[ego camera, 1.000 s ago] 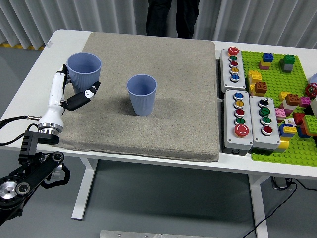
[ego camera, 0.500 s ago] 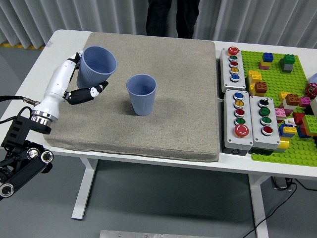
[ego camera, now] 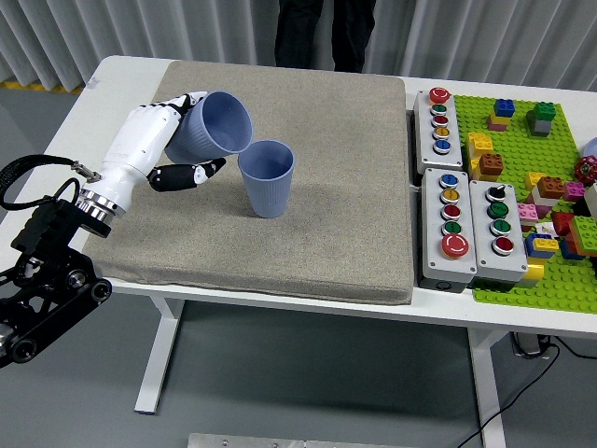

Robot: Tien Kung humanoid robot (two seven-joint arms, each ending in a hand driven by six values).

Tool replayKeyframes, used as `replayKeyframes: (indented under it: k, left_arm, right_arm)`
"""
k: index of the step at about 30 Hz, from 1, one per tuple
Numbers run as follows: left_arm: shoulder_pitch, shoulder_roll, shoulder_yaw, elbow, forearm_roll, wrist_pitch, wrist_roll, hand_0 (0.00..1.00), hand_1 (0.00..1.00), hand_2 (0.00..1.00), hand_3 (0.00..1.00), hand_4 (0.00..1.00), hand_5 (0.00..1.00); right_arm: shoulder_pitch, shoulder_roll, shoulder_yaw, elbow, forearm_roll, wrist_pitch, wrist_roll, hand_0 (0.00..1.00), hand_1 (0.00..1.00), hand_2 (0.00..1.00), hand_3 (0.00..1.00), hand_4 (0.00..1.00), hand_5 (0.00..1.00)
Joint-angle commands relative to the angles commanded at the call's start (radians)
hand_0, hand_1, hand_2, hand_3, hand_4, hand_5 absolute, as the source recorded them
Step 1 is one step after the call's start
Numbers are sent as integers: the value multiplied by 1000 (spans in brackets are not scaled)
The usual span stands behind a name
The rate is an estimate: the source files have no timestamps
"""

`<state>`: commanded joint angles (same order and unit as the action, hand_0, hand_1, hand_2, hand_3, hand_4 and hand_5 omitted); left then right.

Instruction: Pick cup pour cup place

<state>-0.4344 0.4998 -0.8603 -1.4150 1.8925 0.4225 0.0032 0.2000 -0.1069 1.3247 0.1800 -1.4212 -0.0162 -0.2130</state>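
My left hand (ego camera: 177, 140) is shut on a blue cup (ego camera: 213, 125) and holds it lifted and tilted to the right, its mouth turned toward a second blue cup. The second blue cup (ego camera: 267, 177) stands upright on the grey mat (ego camera: 308, 243) just right of the held one. The tilted cup's rim is right beside the upright cup's rim. I cannot see anything inside either cup. My right arm is out of view.
Grey button boxes (ego camera: 466, 224) stand right of the mat. A green baseplate (ego camera: 532, 140) with several coloured bricks lies at the far right. A person's dark legs (ego camera: 322, 33) show at the table's far side.
My left hand has lifted the blue cup off the mat, moved it right toward the second cup and tilted it over.
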Motion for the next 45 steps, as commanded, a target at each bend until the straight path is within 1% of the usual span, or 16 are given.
replayKeyframes:
  k: [3, 16, 25, 29, 38, 45]
  left_arm:
    - [-8, -2, 5, 2, 37, -3, 9, 584, 530, 550, 602, 667, 97]
    - [-64, -7, 36, 46, 263, -19, 63, 582, 529, 550, 602, 667, 101]
    - [-79, -7, 57, 73, 353, -18, 87, 583, 527, 549, 603, 668, 109]
    - [-78, -5, 63, 78, 376, -15, 94, 583, 527, 549, 603, 668, 109]
    - [-85, -7, 75, 86, 376, -9, 100, 584, 529, 550, 605, 666, 111]
    - [-97, -6, 89, 96, 376, 30, 135, 581, 528, 548, 600, 663, 111]
  right_arm:
    - [0, 0, 1, 0, -1, 0, 0, 689, 658, 580, 586, 2, 42]
    - [4, -2, -6, 0, 9, -1, 0, 689, 659, 579, 587, 2, 40]
    - [1, -1, -9, 0, 10, -1, 0, 689, 659, 580, 586, 2, 37]
    - [-3, 0, -9, 0, 8, -1, -1, 689, 659, 580, 586, 2, 37]
    - [-4, 0, -7, 0, 6, -1, -1, 689, 659, 580, 585, 2, 35]
    - [-1, -1, -7, 0, 7, -1, 0, 689, 659, 580, 585, 2, 34]
